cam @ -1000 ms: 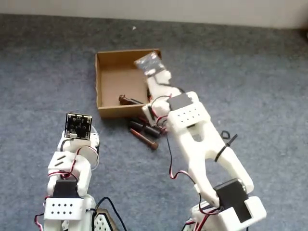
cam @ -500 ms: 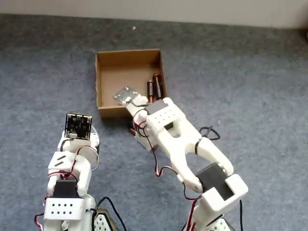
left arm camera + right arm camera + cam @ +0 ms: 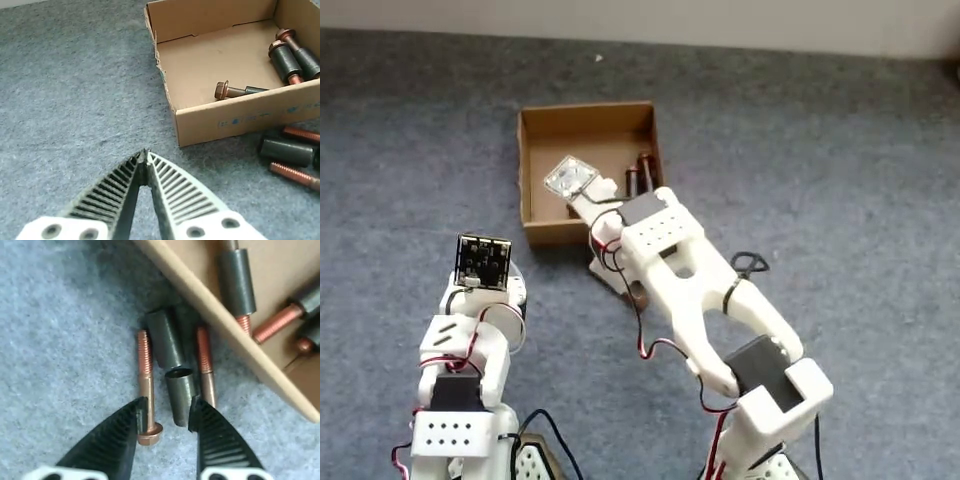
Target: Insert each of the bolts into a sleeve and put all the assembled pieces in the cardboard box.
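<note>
Behind the right gripper (image 3: 168, 407), one bolt (image 3: 204, 360) is partly hidden.

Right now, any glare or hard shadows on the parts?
Right wrist view: cardboard box wall throws a soft shadow over the loose sleeves; bolts show mild sheen, no glare. Left wrist view: even light inside the box.

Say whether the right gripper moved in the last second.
Yes. In the high view the right gripper shifted from the near right corner of the cardboard box to just outside its near wall, above the loose bolts.
</note>
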You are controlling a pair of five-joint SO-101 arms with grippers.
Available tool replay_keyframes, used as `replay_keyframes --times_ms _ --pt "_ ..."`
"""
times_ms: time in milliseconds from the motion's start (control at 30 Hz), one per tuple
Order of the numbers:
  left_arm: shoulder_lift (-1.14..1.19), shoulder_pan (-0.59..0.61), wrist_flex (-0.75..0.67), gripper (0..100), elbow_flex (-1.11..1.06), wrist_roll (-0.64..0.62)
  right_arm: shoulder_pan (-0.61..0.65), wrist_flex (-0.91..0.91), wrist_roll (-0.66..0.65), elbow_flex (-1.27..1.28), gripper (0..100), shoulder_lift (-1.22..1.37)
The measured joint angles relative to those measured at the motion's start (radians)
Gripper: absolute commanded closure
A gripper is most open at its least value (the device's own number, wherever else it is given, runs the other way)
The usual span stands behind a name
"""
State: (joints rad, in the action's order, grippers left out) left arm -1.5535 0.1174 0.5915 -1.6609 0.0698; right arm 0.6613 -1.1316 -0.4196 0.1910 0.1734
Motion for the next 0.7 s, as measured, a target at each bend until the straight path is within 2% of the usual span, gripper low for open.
replay_keyframes --times_ms 400,600,700 --pt "0.000 0.000 0.000 99 0.000 0.000 -0.051 0.012 -0.008 -0.031 87.1 0.184" --pt "0.000 0.000 0.000 99 0.000 0.000 -0.069 0.012 -0.008 -0.038 99.3 0.193" --pt "0.000 0.000 0.000 99 0.000 0.000 -0.074 0.012 -0.008 -0.038 99.2 0.193"
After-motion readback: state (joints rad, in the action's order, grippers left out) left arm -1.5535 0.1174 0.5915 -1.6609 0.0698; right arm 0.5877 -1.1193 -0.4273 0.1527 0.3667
